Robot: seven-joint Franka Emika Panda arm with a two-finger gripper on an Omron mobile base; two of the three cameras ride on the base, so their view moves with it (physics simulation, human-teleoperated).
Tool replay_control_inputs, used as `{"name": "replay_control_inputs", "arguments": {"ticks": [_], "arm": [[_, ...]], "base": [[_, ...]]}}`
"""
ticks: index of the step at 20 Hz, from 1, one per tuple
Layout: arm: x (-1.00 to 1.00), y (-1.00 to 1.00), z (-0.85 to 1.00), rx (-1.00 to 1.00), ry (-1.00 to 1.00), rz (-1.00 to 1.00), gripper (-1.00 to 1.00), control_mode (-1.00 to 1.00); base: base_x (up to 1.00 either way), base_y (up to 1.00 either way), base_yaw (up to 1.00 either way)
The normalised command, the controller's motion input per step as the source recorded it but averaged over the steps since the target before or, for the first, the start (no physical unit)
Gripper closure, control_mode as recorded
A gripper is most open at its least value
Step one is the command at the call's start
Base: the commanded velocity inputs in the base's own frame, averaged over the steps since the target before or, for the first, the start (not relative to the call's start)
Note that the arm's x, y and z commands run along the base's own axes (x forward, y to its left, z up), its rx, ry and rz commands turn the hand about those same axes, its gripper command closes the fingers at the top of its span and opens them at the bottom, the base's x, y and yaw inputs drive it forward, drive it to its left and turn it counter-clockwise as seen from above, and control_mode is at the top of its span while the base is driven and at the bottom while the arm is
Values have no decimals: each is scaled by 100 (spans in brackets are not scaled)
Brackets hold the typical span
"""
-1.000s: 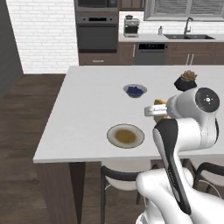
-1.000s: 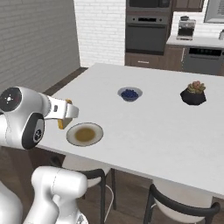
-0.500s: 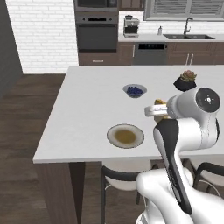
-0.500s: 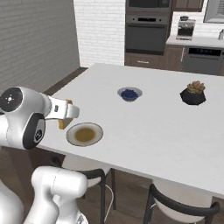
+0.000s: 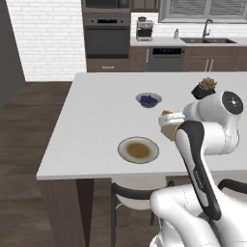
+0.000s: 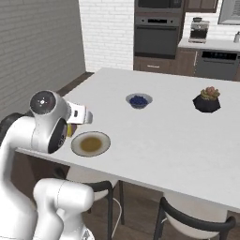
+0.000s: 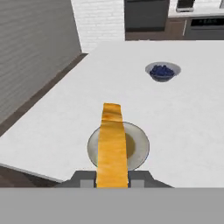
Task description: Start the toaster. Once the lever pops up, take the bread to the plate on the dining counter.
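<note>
The bread [image 7: 112, 144] is a thin, light slice of toast, stiff enough to stand out from the gripper [image 7: 112, 179] on its own, as the hand view shows, where it reaches forward edge-on without sagging. It likely has a dry, slightly rough crust that gives the fingers some bite, but it is brittle: a hard squeeze could crack or crumble it, and a loose one could let it pivot or slip. The sensible hold is across its two flat faces near one end, which is how it is taken here.

The gripper is narrowly set, its fingers pressed against either face of the slice at its near end, pinching the bread and touching nothing else. In the hand view the slice lies across the plate [image 7: 138, 151], which sits beyond and below it on the white worktop [image 7: 65, 113] of the dining island. From the left base view the bread [image 5: 170, 126] is held up in the air beside the arm, near the plate [image 5: 138, 149] but off to one side and clear of it. The right base view puts the gripper [image 6: 79, 115] just above and beside the plate [image 6: 91, 144] at the near edge of the worktop. A blue bowl [image 5: 148, 100] sits farther back, well apart, and a potted plant [image 6: 206, 99] stands toward the far side.

Judging by this, the carry is almost done and only moving over the plate, lowering and release remain.
</note>
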Motion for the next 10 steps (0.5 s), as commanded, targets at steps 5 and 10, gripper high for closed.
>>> {"name": "replay_control_inputs", "arguments": {"ticks": [5, 10], "arm": [[52, 3, -31, 12, 10, 17, 100, -100], [31, 1, -48, 13, 10, 4, 100, -100]], "base": [[0, 0, 0], [0, 0, 0]]}}
